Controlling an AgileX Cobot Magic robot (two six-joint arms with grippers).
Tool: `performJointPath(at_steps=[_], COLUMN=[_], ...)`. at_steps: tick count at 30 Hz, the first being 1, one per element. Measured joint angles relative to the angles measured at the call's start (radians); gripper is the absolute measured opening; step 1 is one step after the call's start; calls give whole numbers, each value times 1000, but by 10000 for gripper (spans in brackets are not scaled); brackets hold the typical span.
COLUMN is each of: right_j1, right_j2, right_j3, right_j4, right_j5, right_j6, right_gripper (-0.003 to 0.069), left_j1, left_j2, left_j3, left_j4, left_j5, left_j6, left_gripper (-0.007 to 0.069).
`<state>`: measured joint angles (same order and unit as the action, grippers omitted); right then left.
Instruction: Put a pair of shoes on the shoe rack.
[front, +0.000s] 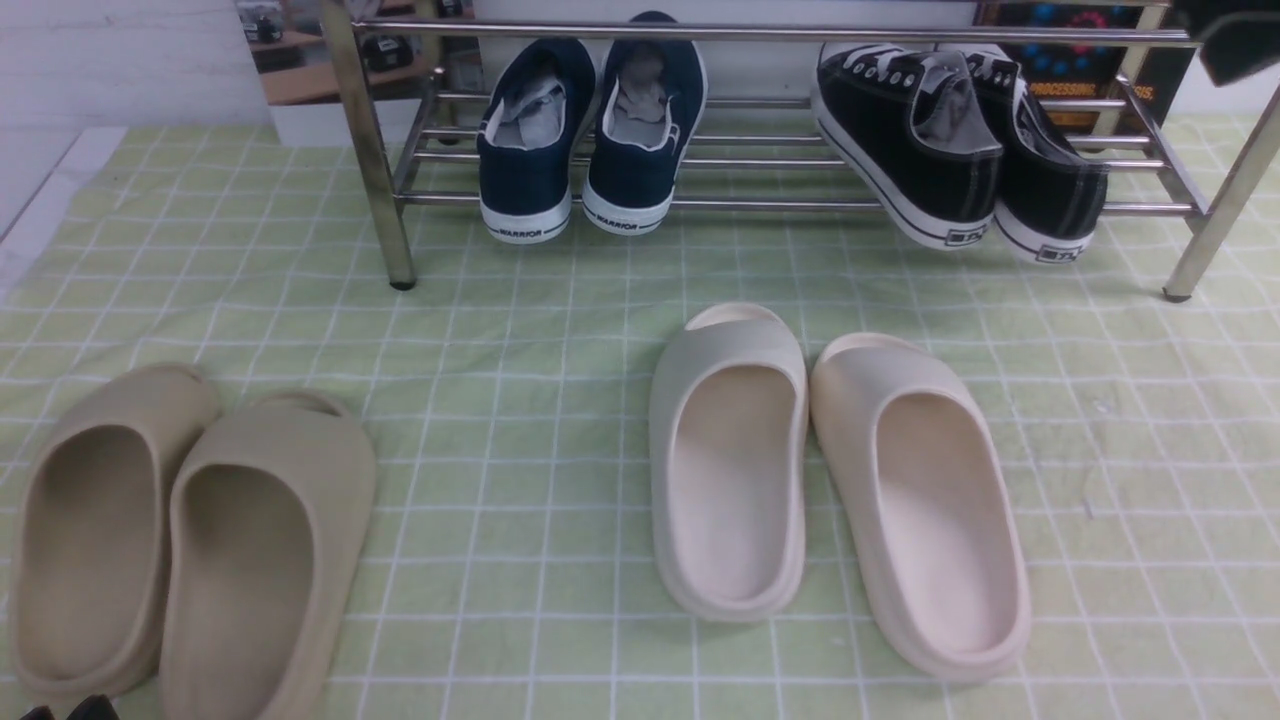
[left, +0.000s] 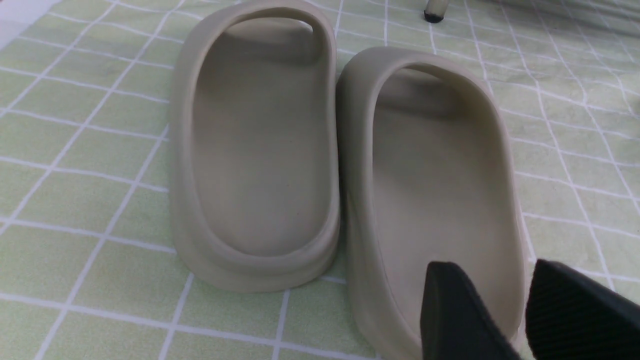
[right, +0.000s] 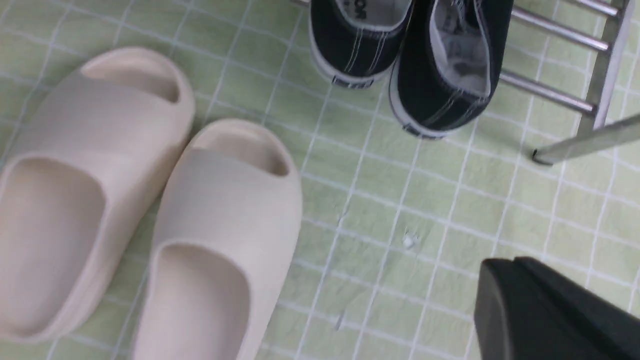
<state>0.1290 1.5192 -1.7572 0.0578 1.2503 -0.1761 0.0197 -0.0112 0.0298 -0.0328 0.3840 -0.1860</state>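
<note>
A green checked cloth is spread over the whole surface, and the silver tube shoe rack is set across its far edge. The black canvas sneakers are found on the rack's lower shelf at the robot's right, toes pointed away and long axes laid across the bars. Their heels are hung over the front bar and the left shoe is tipped. The placing is judged done. The pair is lain nearer the right arm, ahead of the right gripper, which is held raised over bare cloth with fingers pressed together on nothing. The left gripper is kept low over the beige slippers, its fingers parted.
</note>
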Motion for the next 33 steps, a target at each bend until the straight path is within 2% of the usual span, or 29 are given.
performJointPath(at_steps=[4,8,9,16,23,29,33], right_j1=[0,0,0,0,0,0,0], right_j2=[-202,-448,-581,-979,-1215,-1291,-1295], right_j3=[192,425,545,837,984,1027,1067], right_j4=[45,95,111,152,172,170,201], right_j5=[-33,-146,-197,-312,-343,-353,-448], right_j6=[1,4,4,25,33,35,35], right_gripper=[-5,-5,-5,-5,-5,-4,-4], left_j1=[0,0,0,0,0,0,0], left_j2=[0,0,0,0,0,0,0], left_j3=[0,0,0,0,0,0,0], left_j4=[0,0,0,0,0,0,0], left_j5=[0,0,0,0,0,0,0], left_j6=[0,0,0,0,0,0,0], left_gripper=[239,239,239,239,239,239,239])
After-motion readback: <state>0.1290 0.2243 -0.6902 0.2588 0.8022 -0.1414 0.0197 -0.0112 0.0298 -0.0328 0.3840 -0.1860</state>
